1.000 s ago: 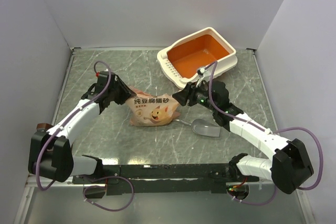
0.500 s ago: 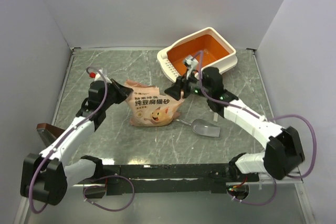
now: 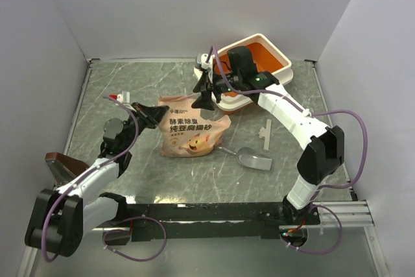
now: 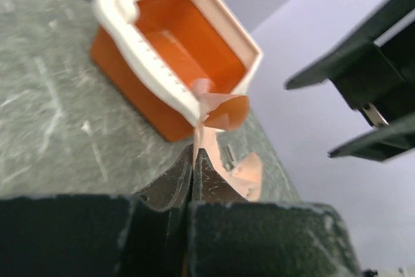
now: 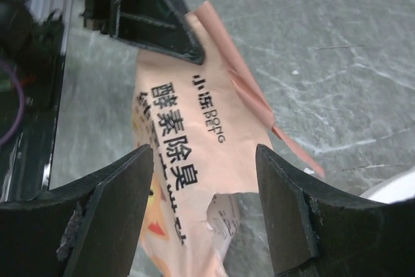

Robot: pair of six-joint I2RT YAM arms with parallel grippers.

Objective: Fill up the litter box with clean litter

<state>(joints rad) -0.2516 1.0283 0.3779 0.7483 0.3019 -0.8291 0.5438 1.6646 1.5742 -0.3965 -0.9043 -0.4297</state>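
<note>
1. Litter box (image 3: 273, 58) sits at the far right of the table (image 3: 130, 89), with its orange inside showing. The right arm crosses over its slotted end.
2. Pink-orange printed bag (image 3: 194, 131) lies on the table just in front of the box, between the two grippers.
3. Left gripper (image 3: 148, 113) is pinched tight on the bag's top-left corner. In its wrist view, a thin edge of the paper is sandwiched between the closed fingers (image 4: 206, 172).
4. Right gripper (image 3: 204, 93) is spread wide and holds nothing. It hovers over the bag's top edge, with the printed paper beneath the gap.
5. Grey scoop (image 3: 254, 159) lies just beside the bag's lower right corner.
</note>
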